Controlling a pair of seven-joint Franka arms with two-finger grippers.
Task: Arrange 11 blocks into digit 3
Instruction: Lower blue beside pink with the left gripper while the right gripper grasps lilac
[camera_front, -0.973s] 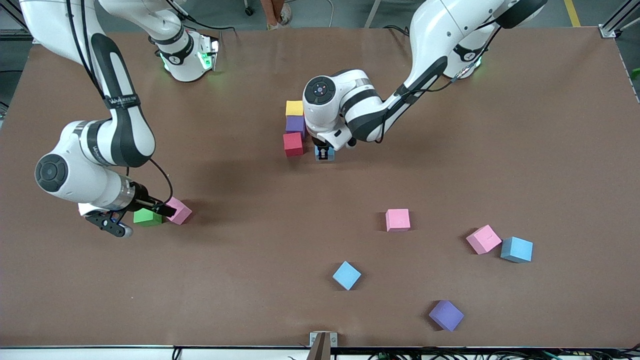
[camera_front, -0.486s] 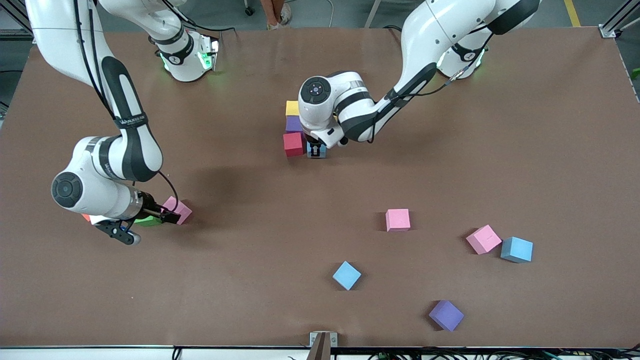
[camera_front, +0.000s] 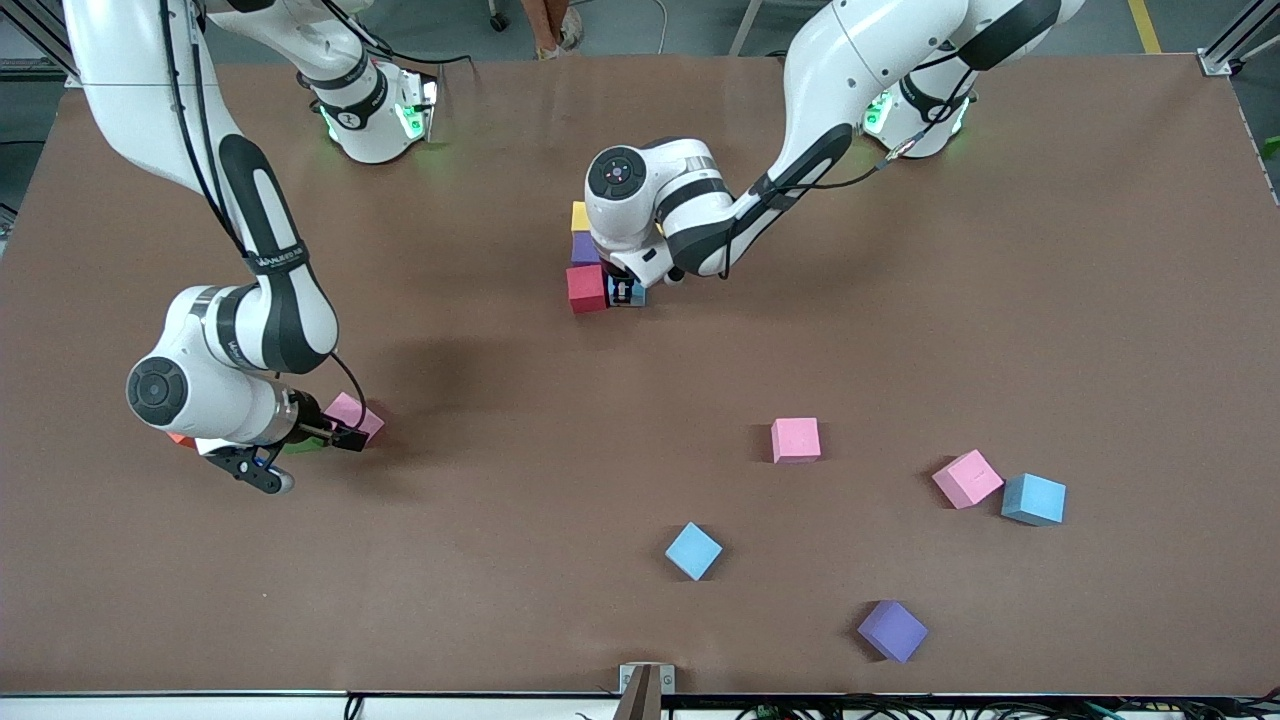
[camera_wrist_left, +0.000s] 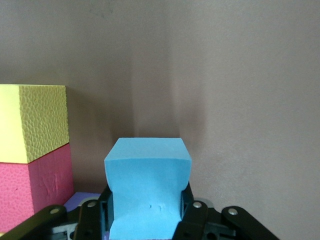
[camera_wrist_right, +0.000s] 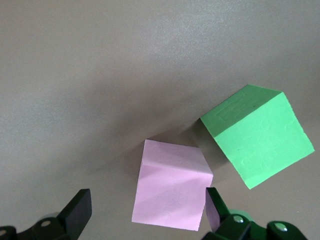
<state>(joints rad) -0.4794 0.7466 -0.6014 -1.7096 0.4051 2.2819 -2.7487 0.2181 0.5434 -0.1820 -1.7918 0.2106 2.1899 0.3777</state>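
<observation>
My left gripper (camera_front: 625, 292) is shut on a light blue block (camera_wrist_left: 147, 185) and holds it low, right beside the red block (camera_front: 586, 288). That red block ends a short row with a purple block (camera_front: 585, 248) and a yellow block (camera_front: 580, 215). The left wrist view shows a yellow block (camera_wrist_left: 32, 122) and a red block (camera_wrist_left: 32, 187) next to the held one. My right gripper (camera_wrist_right: 146, 205) stands open around a pink block (camera_wrist_right: 172, 185) near the right arm's end of the table. A green block (camera_wrist_right: 257, 135) lies beside it, mostly hidden under the right arm in the front view.
Loose blocks lie toward the left arm's end, nearer the front camera: two pink blocks (camera_front: 795, 440) (camera_front: 967, 478), two light blue blocks (camera_front: 1033, 499) (camera_front: 693, 550) and a purple block (camera_front: 892, 630). An orange cube's corner (camera_front: 180, 438) peeks out under the right arm.
The left gripper has carried the light blue block sideways up against the red block. The right gripper has come down toward the pink block.
</observation>
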